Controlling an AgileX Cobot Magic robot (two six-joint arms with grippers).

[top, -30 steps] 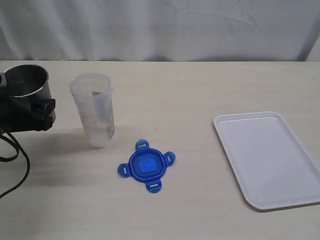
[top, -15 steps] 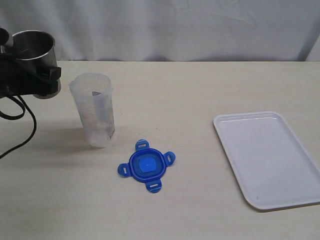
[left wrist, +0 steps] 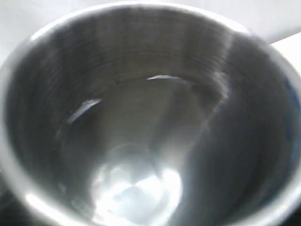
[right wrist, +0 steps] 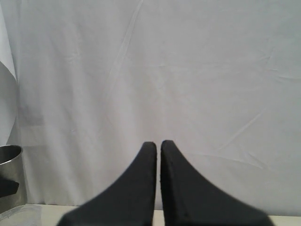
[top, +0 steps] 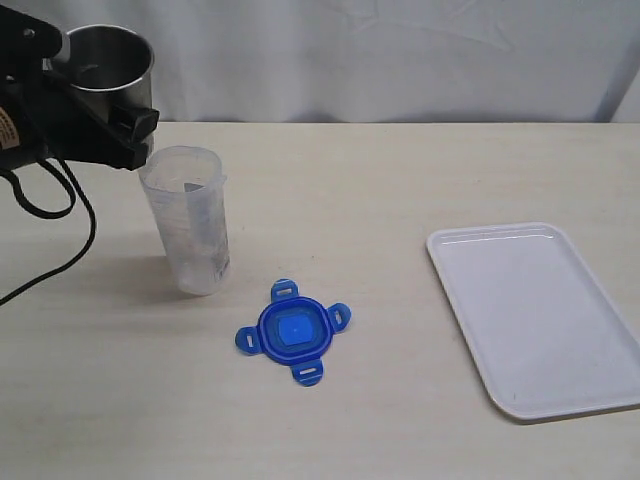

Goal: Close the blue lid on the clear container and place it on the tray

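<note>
The clear container (top: 190,225) stands upright and open-mouthed on the table, left of centre. The blue lid (top: 293,331) lies flat on the table in front of it and to its right. The white tray (top: 540,315) lies at the right with nothing on it. My left gripper (top: 105,108) is shut on a steel cup (top: 108,62), held in the air just above and left of the container's mouth. The cup's inside (left wrist: 141,117) fills the left wrist view and hides the fingers. My right gripper (right wrist: 158,145) is shut and holds nothing; it faces the curtain.
A white curtain (top: 380,60) hangs along the table's far edge. A black cable (top: 60,250) trails from the left arm across the table's left side. The steel cup (right wrist: 9,174) also shows at the edge of the right wrist view.
My left gripper has lifted the steel cup up and to the right, from beside the container to above its left rim. Lid, container and tray have not moved.
</note>
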